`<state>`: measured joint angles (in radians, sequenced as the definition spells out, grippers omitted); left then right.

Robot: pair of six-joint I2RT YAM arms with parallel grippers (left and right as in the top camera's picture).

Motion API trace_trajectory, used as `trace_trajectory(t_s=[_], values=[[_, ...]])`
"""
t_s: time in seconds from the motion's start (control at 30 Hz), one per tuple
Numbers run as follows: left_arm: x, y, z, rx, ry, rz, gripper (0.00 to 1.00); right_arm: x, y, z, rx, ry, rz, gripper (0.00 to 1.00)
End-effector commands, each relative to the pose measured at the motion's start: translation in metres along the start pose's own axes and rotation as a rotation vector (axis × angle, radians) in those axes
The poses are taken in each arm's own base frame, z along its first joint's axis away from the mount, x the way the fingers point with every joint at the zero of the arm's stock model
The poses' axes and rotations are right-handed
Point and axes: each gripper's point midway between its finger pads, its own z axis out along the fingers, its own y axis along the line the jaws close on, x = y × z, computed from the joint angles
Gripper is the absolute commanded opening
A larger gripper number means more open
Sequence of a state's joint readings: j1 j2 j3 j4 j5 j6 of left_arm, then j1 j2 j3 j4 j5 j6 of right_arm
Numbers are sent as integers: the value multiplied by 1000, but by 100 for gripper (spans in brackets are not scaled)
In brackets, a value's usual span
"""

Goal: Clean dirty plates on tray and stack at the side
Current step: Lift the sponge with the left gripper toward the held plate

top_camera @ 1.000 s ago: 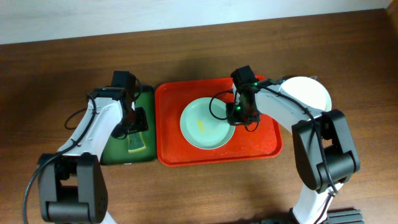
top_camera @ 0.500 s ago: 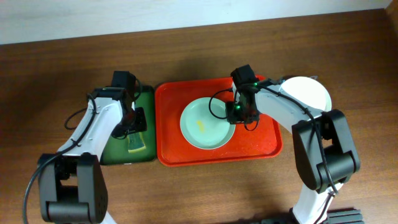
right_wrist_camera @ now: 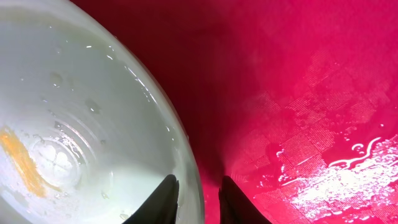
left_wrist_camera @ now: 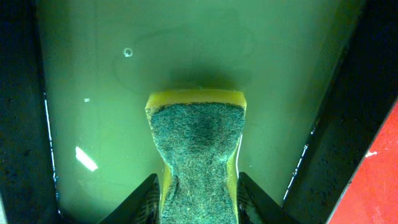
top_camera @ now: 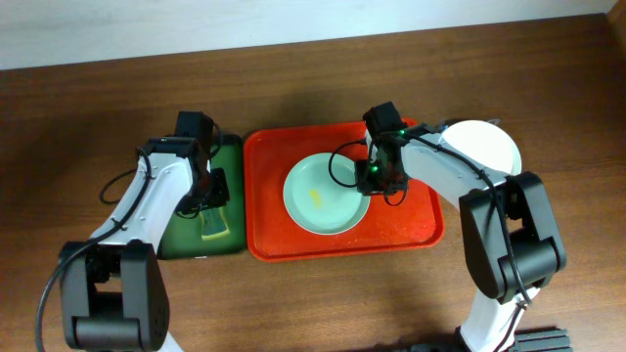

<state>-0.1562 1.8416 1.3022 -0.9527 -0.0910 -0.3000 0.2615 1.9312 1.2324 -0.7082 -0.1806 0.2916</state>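
Partly done: one white round plate [top_camera: 484, 145] sits aside, beyond your right tool [right_wrist_camera: 198, 183].
Left tool [left_wrist_camera: 198, 183] is closing around yellow-green sponge [left_wrist_camera: 198, 134]; right tool straddles smeared mint plate [right_wrist_camera: 74, 112], grip unclear.

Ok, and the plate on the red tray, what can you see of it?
The plate is round, shallow, pale mint and glossy, with a yellow smear near its centre and water beads. It lies flat on the red tray, left of middle. The right gripper straddles its rim, one finger each side; whether it pinches is unclear.
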Motion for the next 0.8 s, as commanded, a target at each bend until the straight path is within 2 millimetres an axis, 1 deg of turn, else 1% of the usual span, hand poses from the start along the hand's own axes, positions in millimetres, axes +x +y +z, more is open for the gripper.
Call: trace_trajectory(t_s=[0.0, 0.1, 0.13, 0.33, 0.4, 0.43, 0.47, 0.53, 0.57, 0.6, 0.63, 0.7, 0.73, 0.77], values=[[2, 3, -3, -13, -18, -43, 38, -6, -2, -5, 5, -18, 9, 24], [8, 1, 8, 4, -8, -42, 40, -6, -2, -5, 5, -18, 9, 24], [11, -2, 12, 22, -1, -42, 38, -6, -2, -5, 5, -18, 9, 24], [20, 0, 22, 15, 15, -40, 32, -6, -2, -5, 5, -18, 9, 24], [21, 0, 26, 17, 8, -41, 32, -6, -2, -5, 5, -18, 9, 25], [21, -1, 28, 19, 4, -41, 30, -6, -2, -5, 5, -18, 9, 25], [21, -1, 28, 19, 3, -41, 24, -6, -2, -5, 5, -17, 10, 25], [20, -1, 28, 20, 1, -42, 5, -4, -3, -5, 8, -8, 11, 25], [20, -1, 28, 19, 0, -41, 0, -2, -3, -5, 10, -1, 13, 25], [19, -1, 27, 18, -5, -31, 0, 0, -4, -5, 13, 8, 14, 25], [15, -2, 25, 21, -16, -1, 0, 2, -4, -5, 15, 16, 16, 25], [2, -4, 13, 31, -52, 39, 0, 4, -5, -5, 17, 24, 18, 25], [-12, -7, -4, 43, -99, 62, 0, 6, -5, -5, 20, 32, 18, 40], [-21, -9, -16, 51, -134, 86, 0, 8, -6, -5, 22, 40, 20, 41]])
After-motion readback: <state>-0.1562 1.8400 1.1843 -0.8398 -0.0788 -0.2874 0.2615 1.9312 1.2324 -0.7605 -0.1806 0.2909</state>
